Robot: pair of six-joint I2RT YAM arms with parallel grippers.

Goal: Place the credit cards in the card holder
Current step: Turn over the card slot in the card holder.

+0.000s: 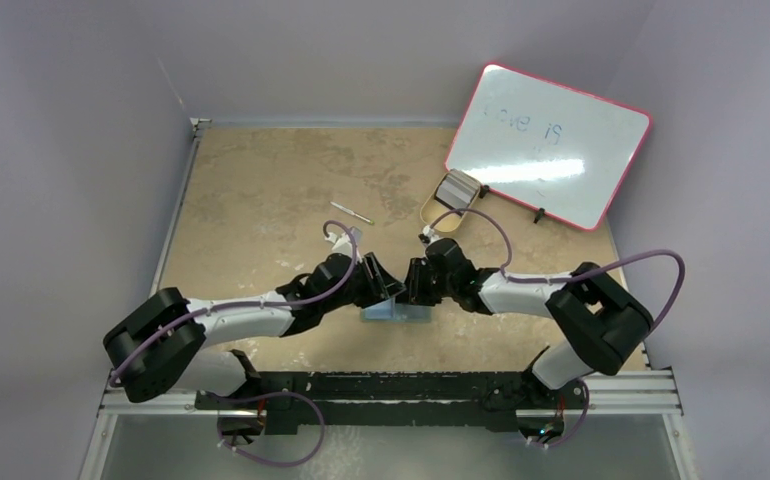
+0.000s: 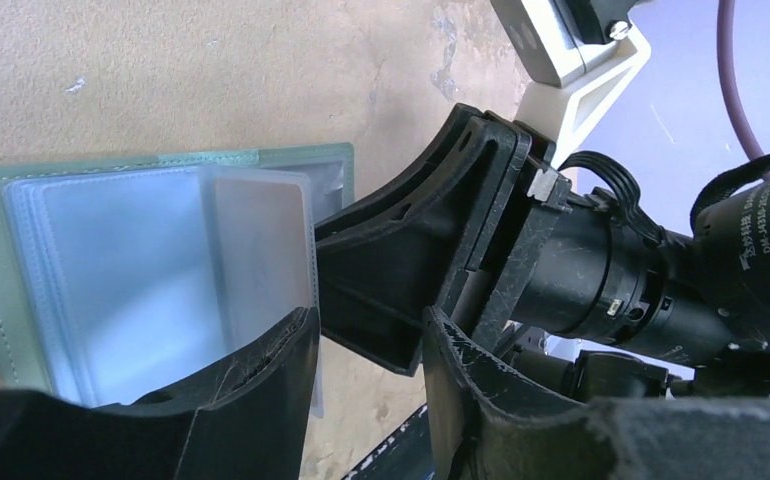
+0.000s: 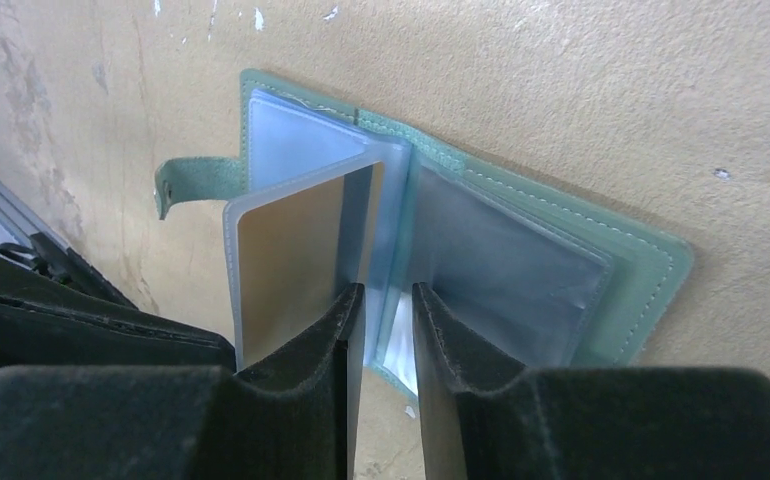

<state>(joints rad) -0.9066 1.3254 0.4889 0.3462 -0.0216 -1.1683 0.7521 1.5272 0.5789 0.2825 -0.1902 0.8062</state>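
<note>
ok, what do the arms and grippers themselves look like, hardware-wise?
The left arm and right arm both have white links between black joint housings, and a purple cable loops along each. The fingers are black, wedge-shaped and scuffed. The right wrist motor has white printed text, too small to read, near a white bracket.
</note>
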